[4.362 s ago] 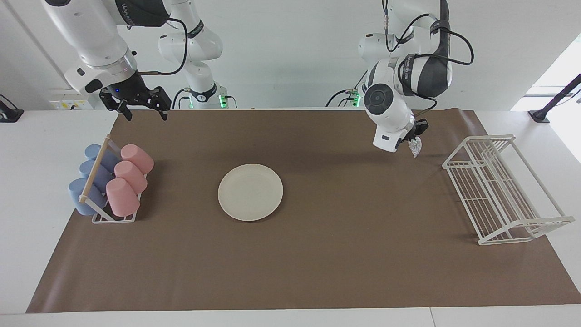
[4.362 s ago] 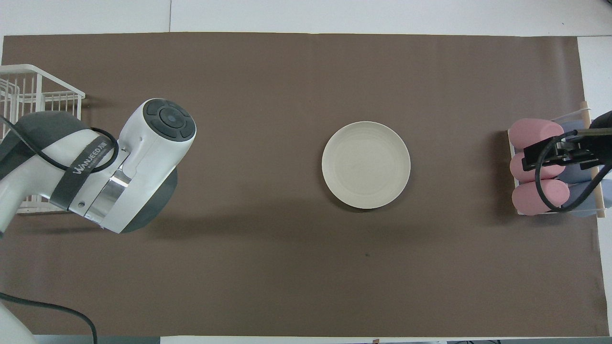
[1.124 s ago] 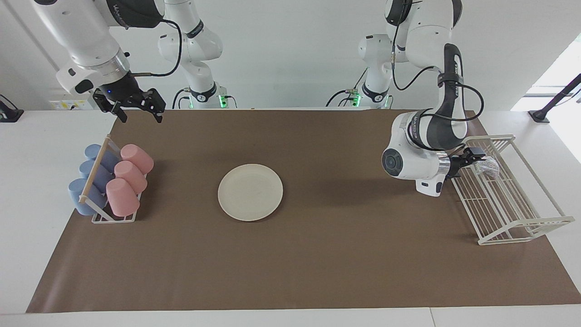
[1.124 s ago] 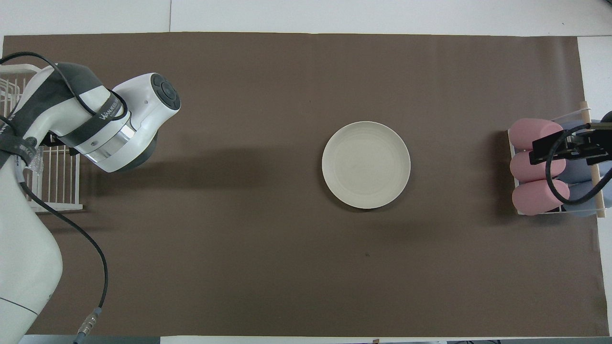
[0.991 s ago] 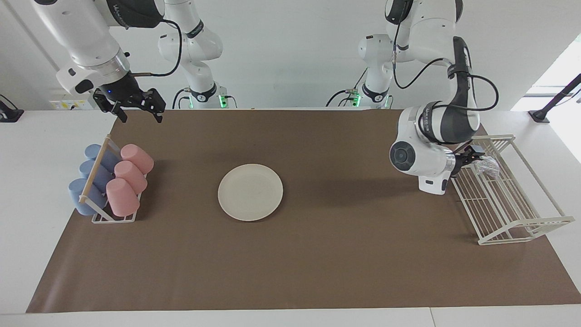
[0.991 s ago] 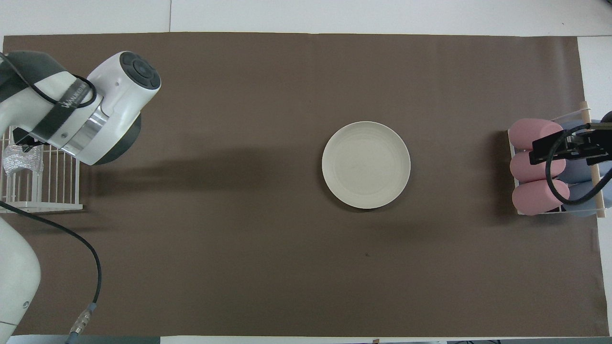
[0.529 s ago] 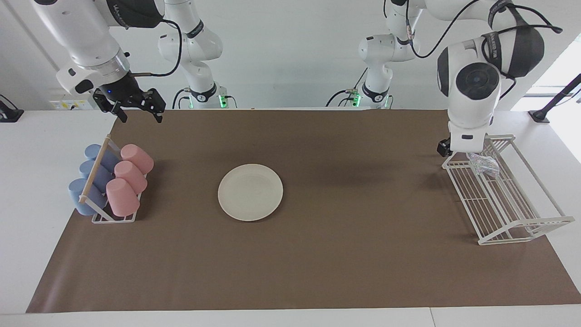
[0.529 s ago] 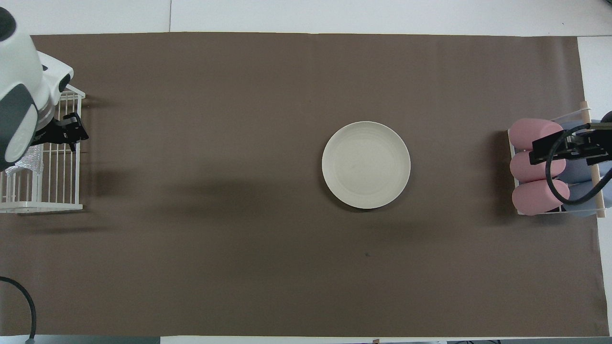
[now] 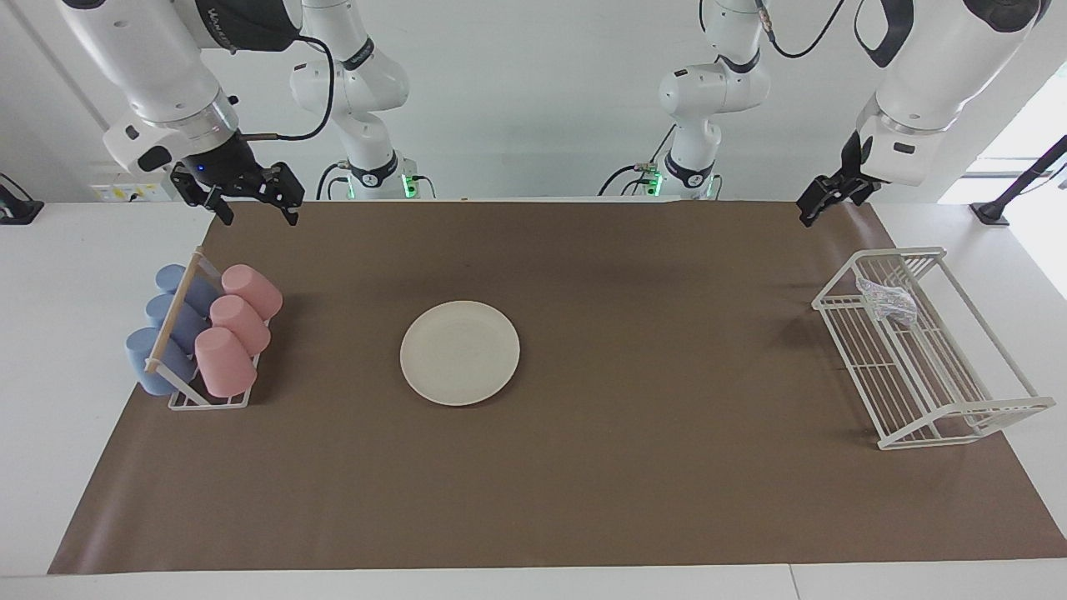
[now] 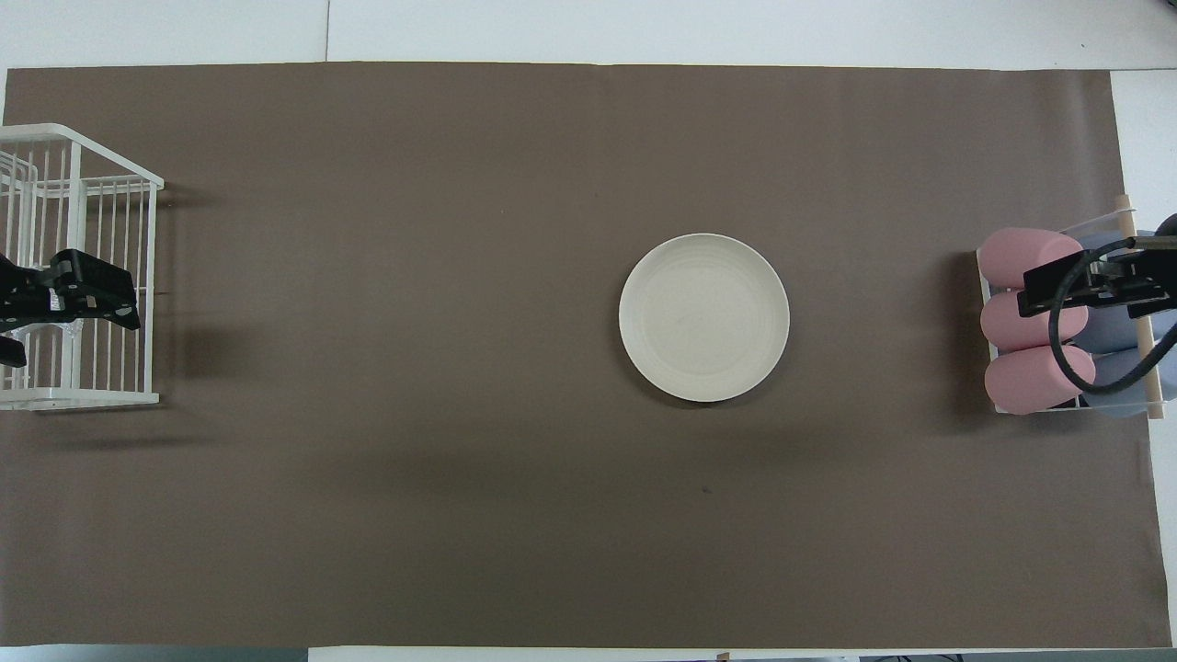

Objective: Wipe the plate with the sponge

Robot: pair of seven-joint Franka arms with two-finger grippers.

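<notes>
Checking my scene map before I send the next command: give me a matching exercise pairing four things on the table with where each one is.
Things:
1. sponge
2. plate
3. pink cups
4. left gripper

Places:
A. raised over the white wire rack
B. in the white wire rack
C. flat on the mat, mid-table
D. in the cup holder, beside the blue cups

Pairs: 1-B, 2-C, 3-D, 4-A
</notes>
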